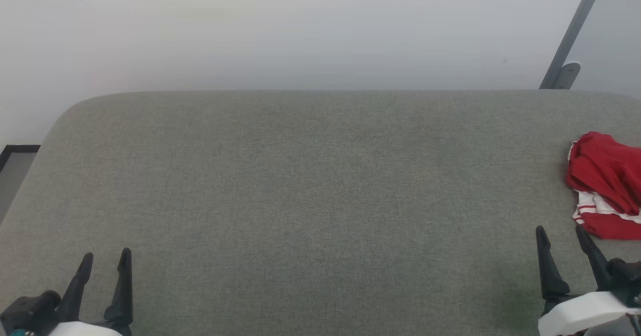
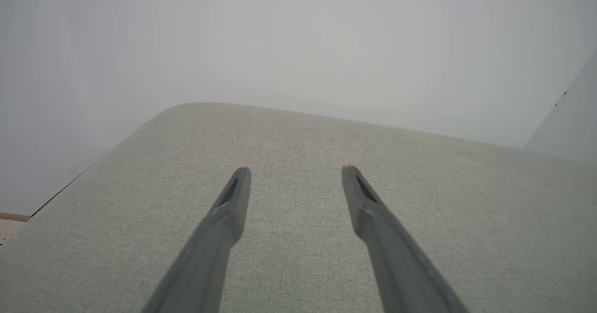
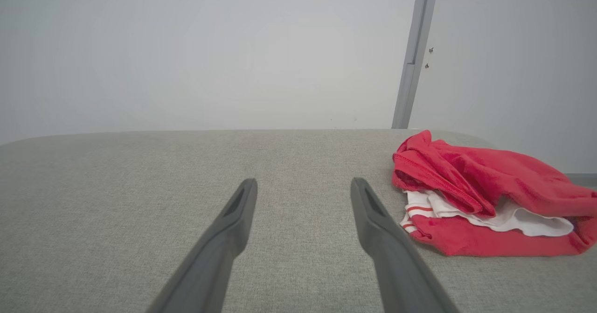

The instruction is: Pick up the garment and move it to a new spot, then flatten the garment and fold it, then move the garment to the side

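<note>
The garment point(image 1: 608, 186) is a bright red shirt with a white sleeve and red-and-white striped trim. It lies bunched in a heap at the right edge of the grey fabric surface point(image 1: 310, 191), partly cut off by the head view's border. My right gripper point(image 1: 561, 231) stands open just in front and to the left of it, touching nothing. In the right wrist view the garment point(image 3: 485, 191) lies just right of my open right gripper point(image 3: 303, 184). My left gripper point(image 1: 106, 256) is open over bare fabric at the lower left, and the left wrist view shows this left gripper point(image 2: 294, 173) with nothing between the fingers.
A pale wall runs behind the surface's far edge. A grey metal bar point(image 1: 571, 35) leans against the wall at the back right, also as a bar point(image 3: 413, 61) in the right wrist view. The surface's rounded left corner point(image 1: 70, 110) drops to a dark-edged floor strip point(image 1: 15, 155).
</note>
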`<state>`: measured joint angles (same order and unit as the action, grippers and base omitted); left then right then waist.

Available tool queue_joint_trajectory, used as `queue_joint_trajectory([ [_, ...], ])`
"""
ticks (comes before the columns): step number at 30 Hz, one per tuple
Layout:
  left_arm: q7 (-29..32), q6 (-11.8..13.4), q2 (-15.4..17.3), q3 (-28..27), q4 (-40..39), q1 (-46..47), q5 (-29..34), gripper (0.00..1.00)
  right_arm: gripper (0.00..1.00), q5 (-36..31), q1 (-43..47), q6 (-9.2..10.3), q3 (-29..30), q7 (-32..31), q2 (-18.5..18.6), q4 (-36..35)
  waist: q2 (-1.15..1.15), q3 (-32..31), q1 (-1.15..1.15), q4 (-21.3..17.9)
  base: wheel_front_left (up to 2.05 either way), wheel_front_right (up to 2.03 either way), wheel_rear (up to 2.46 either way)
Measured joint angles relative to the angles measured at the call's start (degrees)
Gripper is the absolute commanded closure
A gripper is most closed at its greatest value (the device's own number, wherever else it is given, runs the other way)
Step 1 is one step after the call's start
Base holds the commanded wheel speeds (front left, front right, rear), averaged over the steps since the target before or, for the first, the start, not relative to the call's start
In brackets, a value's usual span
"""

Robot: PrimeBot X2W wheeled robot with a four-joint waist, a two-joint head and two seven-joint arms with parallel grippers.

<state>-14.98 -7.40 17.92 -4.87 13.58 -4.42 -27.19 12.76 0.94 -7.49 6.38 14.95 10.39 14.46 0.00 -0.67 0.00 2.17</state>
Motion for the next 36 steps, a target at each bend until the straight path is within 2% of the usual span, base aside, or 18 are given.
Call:
queue_joint_trajectory([
  [15, 0.0, 0.0, -0.3, -0.3, -1.4, -0.1, 1.1, 0.0, 0.0, 0.0, 0.1, 0.0, -0.2, -0.3, -0.1, -0.1, 0.0, 0.1, 0.0, 0.3, 0.0, 0.0, 0.0],
  [16, 0.0, 0.0, -0.5, -0.3, -1.3, -0.1, 1.2, 1.0, 1.0, 0.0, 0.1, 0.0, -0.2, -0.3, -0.1, 0.2, 0.0, 0.1, 0.0, 0.3, 0.0, 0.0, 0.0],
  [22, 0.6, 0.0, -3.3, 0.5, 1.5, -0.7, 0.6, 1.0, 1.0, 0.7, 1.6, 0.0, -0.6, -0.8, -1.6, 3.0, 0.0, 0.1, 0.0, 0.3, 0.0, 0.0, 0.0],
  [36, 4.4, 0.0, -5.5, 0.3, 1.4, 0.1, -11.4, 1.0, 1.0, 15.0, 0.9, 0.0, -0.5, -4.5, -2.7, 2.7, 0.0, 0.2, 0.0, 0.0, 0.0, 0.0, 0.0],
])
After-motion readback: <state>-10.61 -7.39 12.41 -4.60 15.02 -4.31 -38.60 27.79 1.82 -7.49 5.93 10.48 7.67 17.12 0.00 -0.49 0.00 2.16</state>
